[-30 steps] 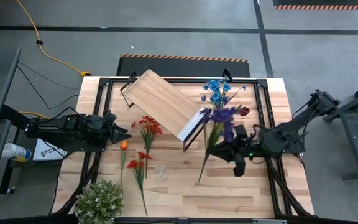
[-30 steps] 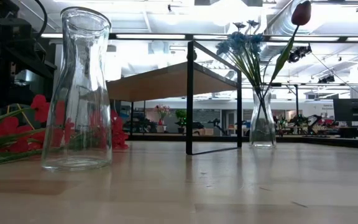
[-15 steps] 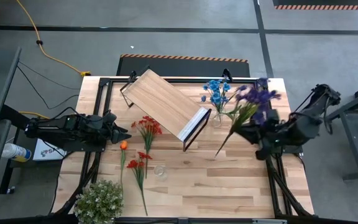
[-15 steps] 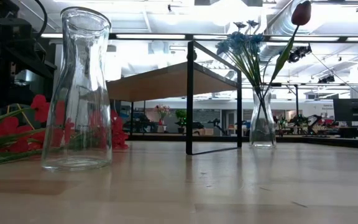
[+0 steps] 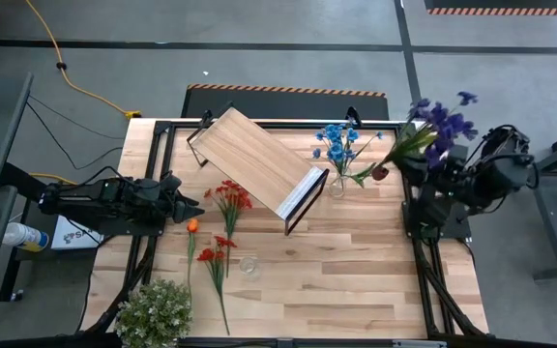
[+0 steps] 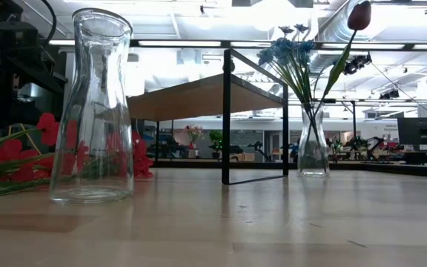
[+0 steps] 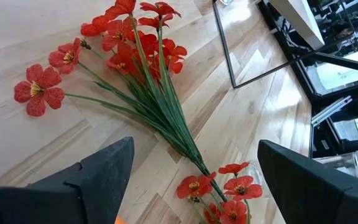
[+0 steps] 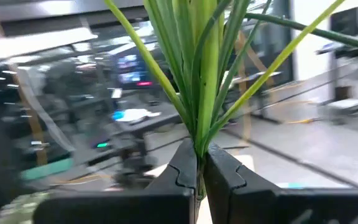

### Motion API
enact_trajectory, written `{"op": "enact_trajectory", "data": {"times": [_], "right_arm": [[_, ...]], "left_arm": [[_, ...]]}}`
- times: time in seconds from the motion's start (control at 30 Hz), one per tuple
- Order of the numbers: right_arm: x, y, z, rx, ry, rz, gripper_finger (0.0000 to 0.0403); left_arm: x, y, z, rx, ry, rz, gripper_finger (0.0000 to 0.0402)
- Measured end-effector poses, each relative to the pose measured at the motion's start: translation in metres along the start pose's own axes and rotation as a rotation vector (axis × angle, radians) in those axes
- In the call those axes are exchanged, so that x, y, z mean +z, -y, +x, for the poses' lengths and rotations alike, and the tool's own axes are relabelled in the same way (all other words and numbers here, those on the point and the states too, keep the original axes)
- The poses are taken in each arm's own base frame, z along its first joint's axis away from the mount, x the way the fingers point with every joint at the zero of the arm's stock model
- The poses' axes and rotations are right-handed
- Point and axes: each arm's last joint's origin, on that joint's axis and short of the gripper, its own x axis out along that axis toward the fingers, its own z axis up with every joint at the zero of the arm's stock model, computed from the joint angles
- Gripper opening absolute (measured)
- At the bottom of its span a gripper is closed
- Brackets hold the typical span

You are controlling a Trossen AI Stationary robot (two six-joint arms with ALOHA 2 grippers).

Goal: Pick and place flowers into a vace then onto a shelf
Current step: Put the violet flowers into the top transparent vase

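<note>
My right gripper is shut on a purple flower sprig, high above the table's far right corner. A glass vase beside the shelf holds blue flowers and a dark red bloom. An empty glass vase stands on its base near the front. Red flowers and an orange flower lie flat on the table at the left. My left gripper rests open just short of the red flowers, touching nothing. My right gripper pinches the purple sprig's bundled green stems between its two fingers, just below where the leaves fan out. The fingers point about level and lie across the stems. The sprig is lifted clear of the table, and its blooms reach past the table's right edge.
A bushy pale plant stands at the front left corner. The shelf lies slantwise across the table's far middle, on its black frame. Bare wood shows at the front right.
My right gripper has risen and swung toward the table's far right corner, rolling as it went, still shut on the purple sprig. The sprig has been lifted higher and turned about, its blooms now out past the right edge.
</note>
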Motion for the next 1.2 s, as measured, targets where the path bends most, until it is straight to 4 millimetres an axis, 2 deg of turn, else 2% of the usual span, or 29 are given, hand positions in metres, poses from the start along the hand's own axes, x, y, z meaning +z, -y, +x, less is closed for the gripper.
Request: {"op": "enact_trajectory", "data": {"times": [0.37, 0.6, 0.9, 1.2], "right_arm": [[0.017, 0.038, -0.013, -0.198, 0.009, -0.097, 0.0006], [0.021, 0.062, -0.021, -0.222, 0.006, -0.102, 0.0006], [0.018, 0.087, -0.031, -0.234, -0.002, -0.064, 0.0007], [0.003, 0.094, -0.034, -0.234, -0.029, -0.062, 0.0005]], "left_arm": [[0.000, 0.000, 0.000, 0.000, 0.000, 0.000, 0.0376], [0.000, 0.000, 0.000, 0.008, 0.014, 0.000, 0.0376], [0.001, 0.000, 0.000, 0.014, 0.020, 0.000, 0.0376], [0.001, 0.000, 0.000, 0.015, 0.022, 0.000, 0.0376]]}}
